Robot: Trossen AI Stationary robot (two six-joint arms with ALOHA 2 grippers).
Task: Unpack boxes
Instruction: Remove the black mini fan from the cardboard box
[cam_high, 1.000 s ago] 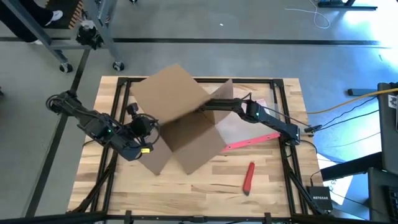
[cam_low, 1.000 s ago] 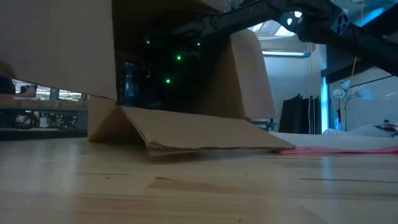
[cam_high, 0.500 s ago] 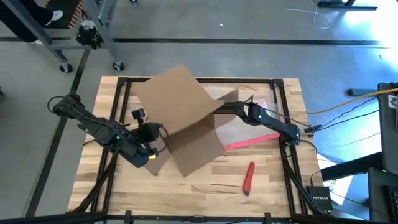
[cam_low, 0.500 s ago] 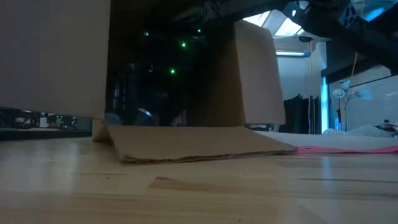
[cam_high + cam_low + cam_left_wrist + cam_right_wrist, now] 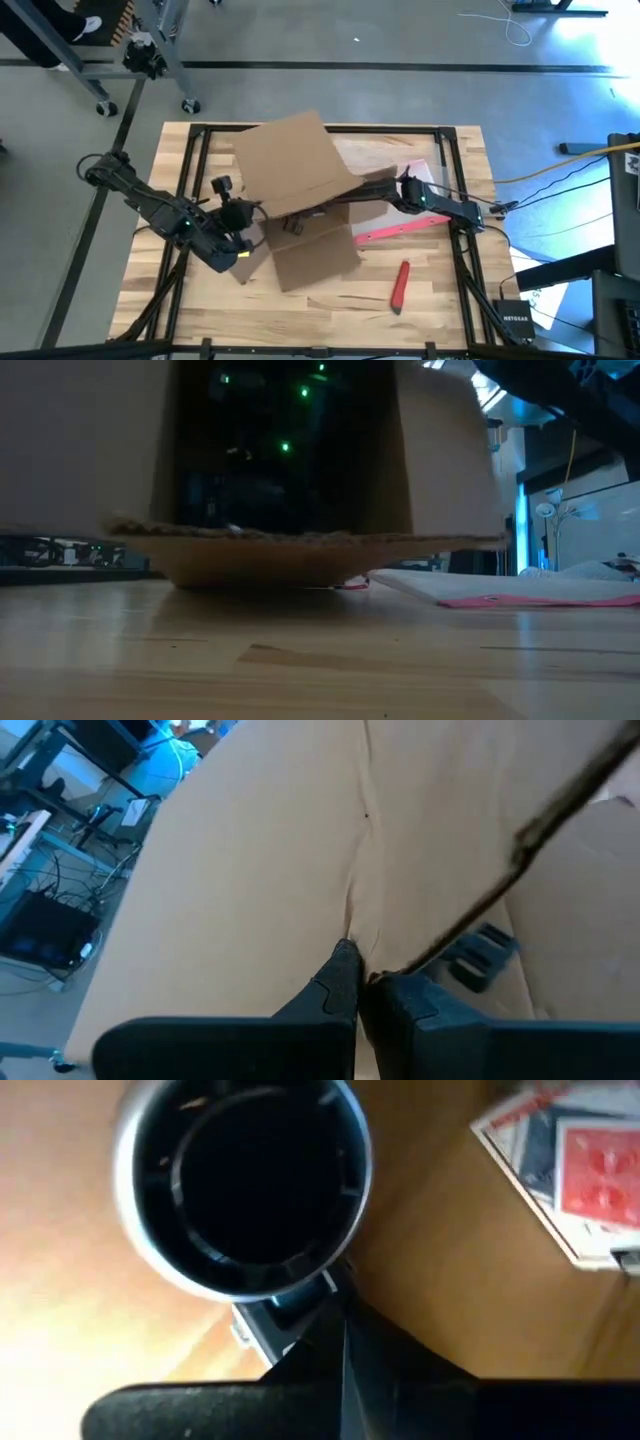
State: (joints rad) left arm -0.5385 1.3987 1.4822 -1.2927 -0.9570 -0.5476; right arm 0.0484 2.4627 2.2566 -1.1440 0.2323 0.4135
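I'm mid-way through tipping the box (image 5: 300, 190) to get at its contents. It sits around the middle of the counter (image 5: 430, 300), a little toward the far edge, lifted and tilted, with one big flap spread toward the near edge. My left pincer (image 5: 362, 982) is closed on a cardboard edge at the box's left side. The right pincer (image 5: 340, 1342) is near the middle of the box, mostly hidden under a flap in the high view; its wrist view shows the fingers pressed together beside a dark round tube (image 5: 245, 1185) — gripping cardboard or not, I cannot tell. A pouch (image 5: 400, 228) with a pink-red edge lies by the right arm, and a red tool (image 5: 400, 284) lies toward the near right.

Next I judge the box needs to be tilted further or set down so its opening is reachable; both grips must hold or the cardboard may slip.

Against a second ago, the box has swung lower and rotated — its top panel now covers more of the right arm, and in the low view the near flap is raised just off the counter instead of lying on it.
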